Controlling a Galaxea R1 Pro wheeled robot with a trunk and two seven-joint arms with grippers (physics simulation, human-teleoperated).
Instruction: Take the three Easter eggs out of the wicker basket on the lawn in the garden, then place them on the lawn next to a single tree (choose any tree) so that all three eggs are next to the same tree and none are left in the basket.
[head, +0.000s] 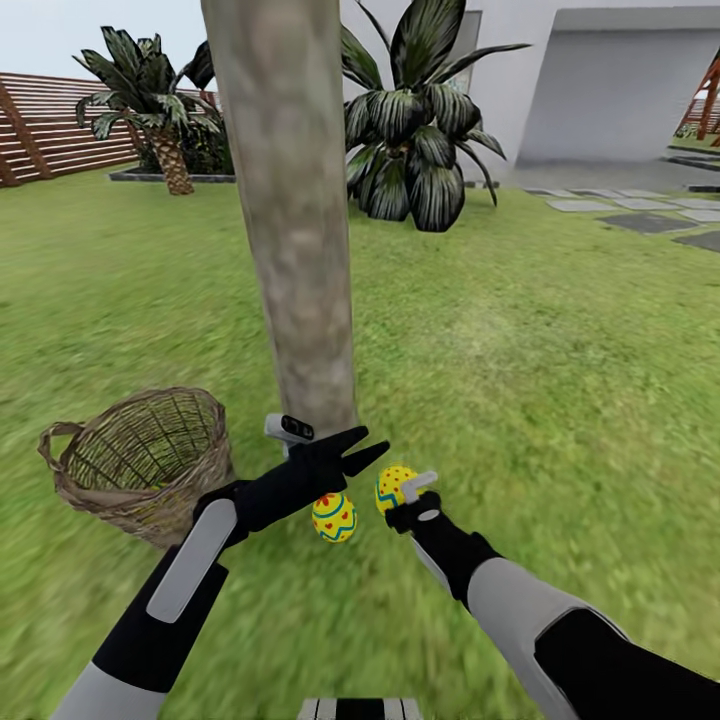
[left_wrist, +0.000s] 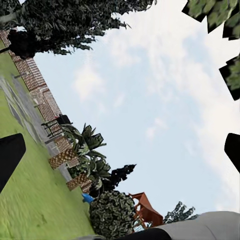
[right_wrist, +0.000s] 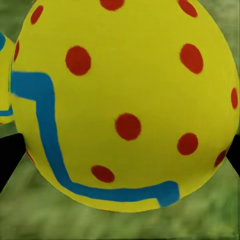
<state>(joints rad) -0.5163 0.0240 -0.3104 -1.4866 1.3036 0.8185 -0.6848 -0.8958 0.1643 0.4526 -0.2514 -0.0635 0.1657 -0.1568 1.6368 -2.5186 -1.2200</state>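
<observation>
1. Right gripper: jaws open at a red-dotted egg, by the tree.
2. Left gripper: jaws apart, empty.
3. Second egg: on the lawn at the trunk.
4. Wicker basket: nearby.

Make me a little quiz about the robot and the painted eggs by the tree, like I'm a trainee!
1. True or false: the right gripper is shut on a red-dotted egg.
2. Where does the wicker basket stand? A) on the grey paving. B) on the lawn, beside the tree trunk. C) on top of the fence.
3. Fill in: the left gripper is ____ and holds nothing.
Key: 1 false; 2 B; 3 open.
</observation>
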